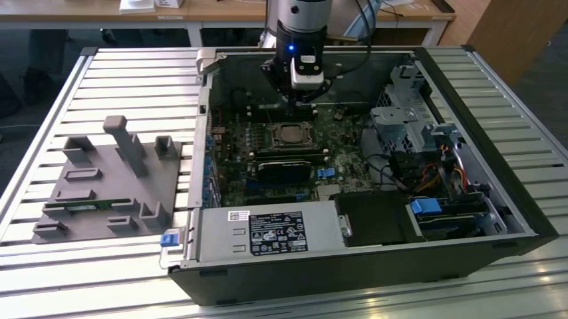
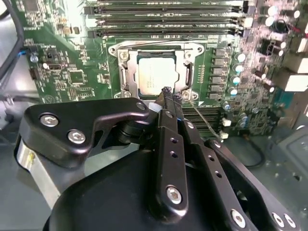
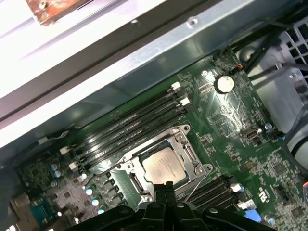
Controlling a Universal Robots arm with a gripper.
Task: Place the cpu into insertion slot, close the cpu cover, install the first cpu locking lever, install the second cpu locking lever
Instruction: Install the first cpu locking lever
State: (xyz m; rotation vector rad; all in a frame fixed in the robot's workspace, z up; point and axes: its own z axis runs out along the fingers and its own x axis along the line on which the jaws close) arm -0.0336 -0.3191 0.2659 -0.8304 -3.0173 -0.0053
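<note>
Gripper (image 2: 167, 94) with its two fingers pressed together and nothing visibly between them, seen in the second wrist view; the tips hover at one edge of the insertion slot (image 2: 115, 51), close above the board. Cpu (image 2: 155, 72) lies flat inside the slot, just beyond the tips, with the cpu cover (image 2: 128, 76) down around it. Thin wire lever (image 2: 206, 120) slants away from the slot corner nearest the tips, its long axis oblique to the slot's sides; whether it is latched cannot be told.
</note>
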